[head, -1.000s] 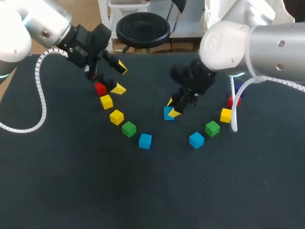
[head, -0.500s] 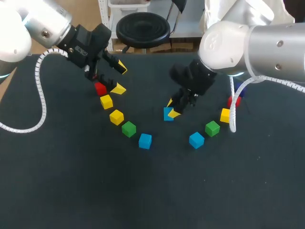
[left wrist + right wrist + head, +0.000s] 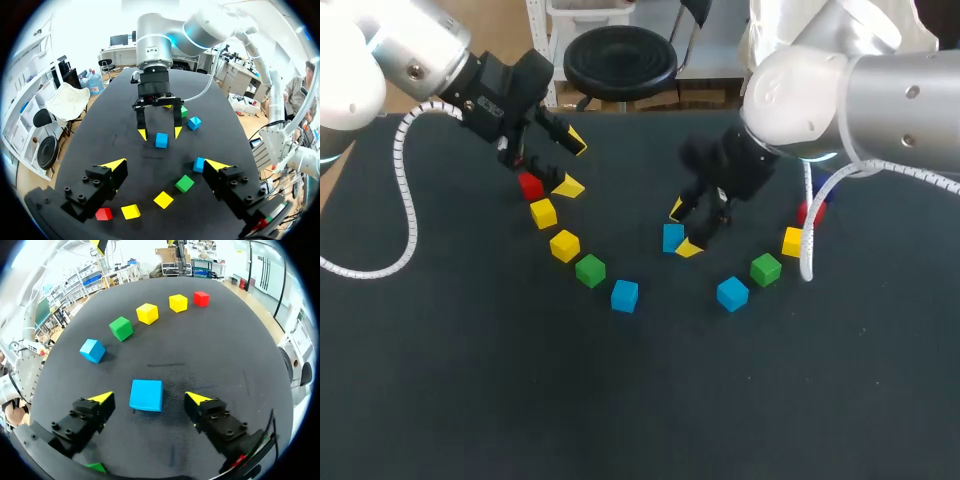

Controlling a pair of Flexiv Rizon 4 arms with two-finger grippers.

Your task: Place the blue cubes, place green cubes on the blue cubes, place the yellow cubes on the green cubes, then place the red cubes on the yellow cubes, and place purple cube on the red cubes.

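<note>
- In the head view, the right gripper is hanging low over the table. Its fingers are spread, and the middle blue cube is sitting between them.
- The left gripper is hovering by the red cube at the far end of a curved row of 5 cubes. Its fingers are spread wide and are holding nothing.
- In the left wrist view, the left gripper's 2 yellow tips are standing far apart. A green cube and a yellow cube are lying on the table under it.
- Ahead of it, the right gripper is pointing down at a slant, with the middle blue cube between its tips.
- In the right wrist view, the middle blue cube is resting flat on the table between the right gripper's fingers. A little gap is showing on each side, so nothing is pinching it.
- I think 1 finger could bump the cube first if the fingers close, because the gaps are not looking the same. That would be pushing or turning the cube.
- If the gripper slides sideways while it is this low, it could be knocking the cube out of place. Then the green cubes would not be sitting well on top.
</note>
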